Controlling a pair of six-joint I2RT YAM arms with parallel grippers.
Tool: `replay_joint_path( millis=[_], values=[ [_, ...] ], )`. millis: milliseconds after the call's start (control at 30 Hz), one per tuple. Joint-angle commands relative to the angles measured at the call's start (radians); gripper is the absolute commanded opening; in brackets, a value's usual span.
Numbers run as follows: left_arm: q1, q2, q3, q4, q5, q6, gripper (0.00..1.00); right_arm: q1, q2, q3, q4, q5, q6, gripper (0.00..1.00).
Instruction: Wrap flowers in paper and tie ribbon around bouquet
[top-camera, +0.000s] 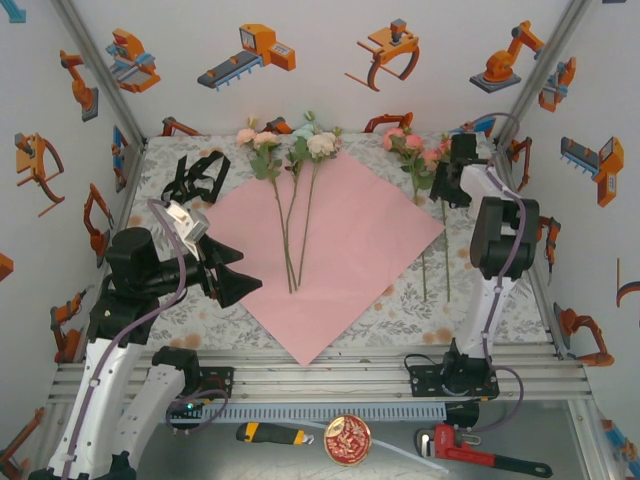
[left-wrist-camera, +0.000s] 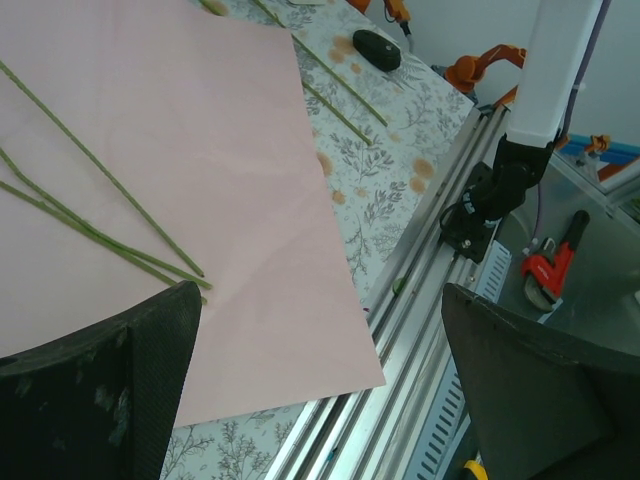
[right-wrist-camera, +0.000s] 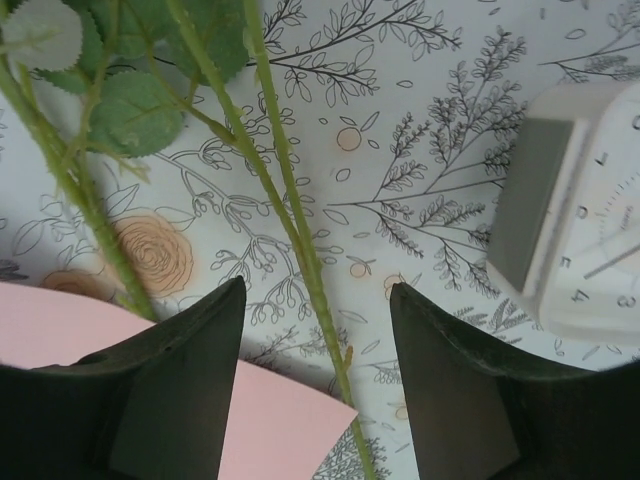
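I reckon I'm at the gathering step. Three of the flowers (top-camera: 290, 215) lie on the paper (top-camera: 360, 250), which is spread pale pink face up in the middle of the table, their blooms toward the far edge. Two pink flowers (top-camera: 415, 150) lie off the paper's right corner, on the tablecloth (top-camera: 395, 305) near the table's far right corner. My right gripper (right-wrist-camera: 315, 290) hangs over those two, jaws partway apart and empty, with one green stem (right-wrist-camera: 290, 210) running between the fingers untouched. My left gripper (top-camera: 238, 277) is spread wide and holds nothing, beside the paper's left corner. The ribbon (top-camera: 195, 175) sits by the far left corner. Next I should sink right down to the cloth, pinch that thin stem squarely, lift it, and lay it beside the other three, minding the white dial-faced box (right-wrist-camera: 580, 220) just right of my finger.
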Motion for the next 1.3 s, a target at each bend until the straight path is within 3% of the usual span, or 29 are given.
replay_joint_path(
  millis=[0, 300, 500, 800, 900, 1033, 1133, 1267],
  values=[
    [0.009, -0.005, -0.007, 0.02, 0.004, 0.009, 0.97, -0.006, 0.043, 0.091, -0.094, -0.011, -0.032, 0.54],
    [0.011, -0.004, -0.006, 0.017, -0.009, 0.006, 0.97, -0.007, 0.14, 0.17, -0.158, -0.051, -0.049, 0.43],
    [0.011, -0.006, -0.004, 0.017, -0.012, 0.007, 0.97, -0.008, 0.139, 0.201, -0.179, -0.012, -0.082, 0.21],
    [0.013, -0.01, -0.004, 0.017, -0.021, 0.005, 0.97, 0.024, -0.087, 0.147, -0.142, 0.199, -0.18, 0.02],
    [0.013, -0.01, -0.006, 0.017, -0.023, 0.005, 0.97, 0.049, -0.186, 0.106, -0.102, 0.2, -0.16, 0.0],
    [0.014, -0.007, -0.006, 0.017, -0.024, 0.005, 0.97, 0.104, -0.283, 0.111, -0.103, 0.101, -0.086, 0.0],
    [0.014, -0.01, -0.004, 0.017, -0.031, 0.004, 0.97, 0.152, -0.313, 0.103, -0.09, -0.071, 0.05, 0.0],
    [0.014, -0.011, -0.007, 0.017, -0.035, 0.003, 0.97, 0.233, -0.276, 0.085, -0.016, -0.212, 0.256, 0.0]
  ],
)
